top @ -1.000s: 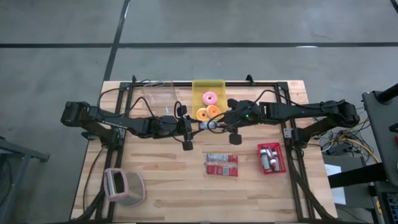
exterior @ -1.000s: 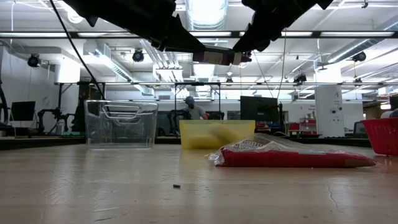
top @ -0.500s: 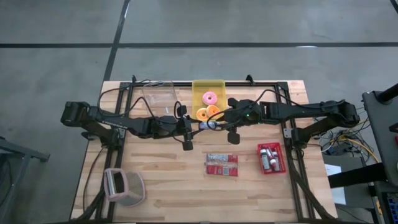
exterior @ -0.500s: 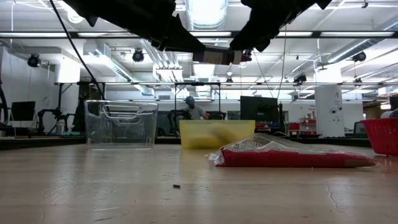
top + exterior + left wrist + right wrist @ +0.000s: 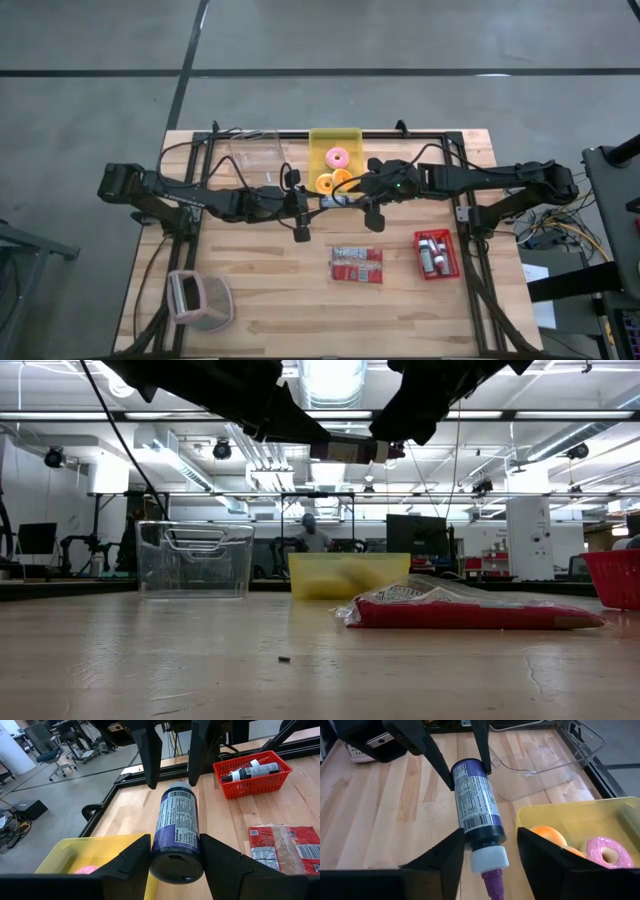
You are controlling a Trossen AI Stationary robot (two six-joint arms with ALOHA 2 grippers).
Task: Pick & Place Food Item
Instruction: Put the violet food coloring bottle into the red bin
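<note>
Left wrist view: blue bottle with a nutrition-facts label, print too small to read, pinched at its base by the left gripper, in mid-air beside the yellow bin; right gripper fingers spread around its white cap end, seemingly not touching.

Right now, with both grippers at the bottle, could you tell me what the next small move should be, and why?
Probably draw the right gripper straight back off the bottle: its jaws stand apart beside the cap end, while the left gripper clamps the base in mid-air.
</note>
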